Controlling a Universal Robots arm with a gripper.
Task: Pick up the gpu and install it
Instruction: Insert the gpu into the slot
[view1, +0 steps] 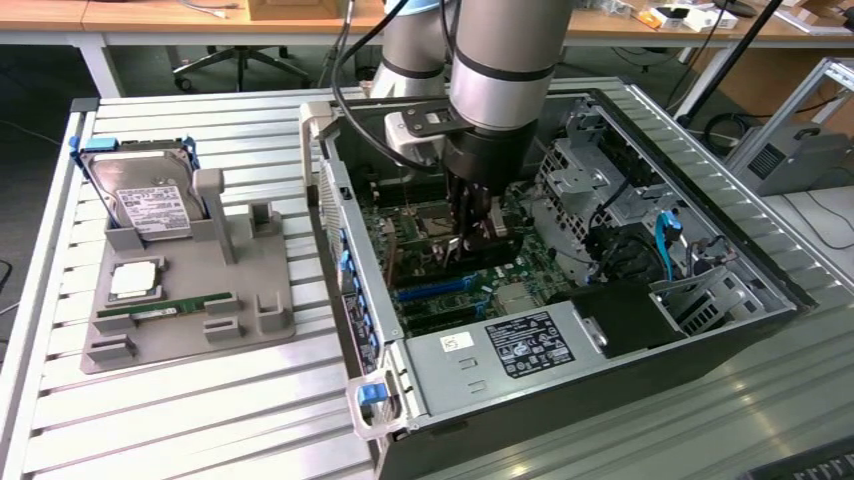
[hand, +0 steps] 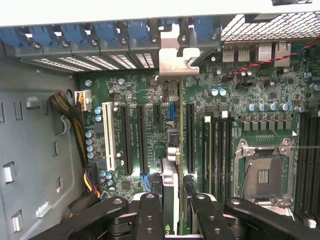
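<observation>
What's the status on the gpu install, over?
Gripper down inside the open PC case, jaws shut on the gpu. Card edge-on over the motherboard slots, bracket at the rear openings. Nothing blocking.

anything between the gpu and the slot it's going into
Nothing visible. The gpu is held edge-on by the gripper right over the motherboard slots, its bracket at the case's rear opening.
</observation>
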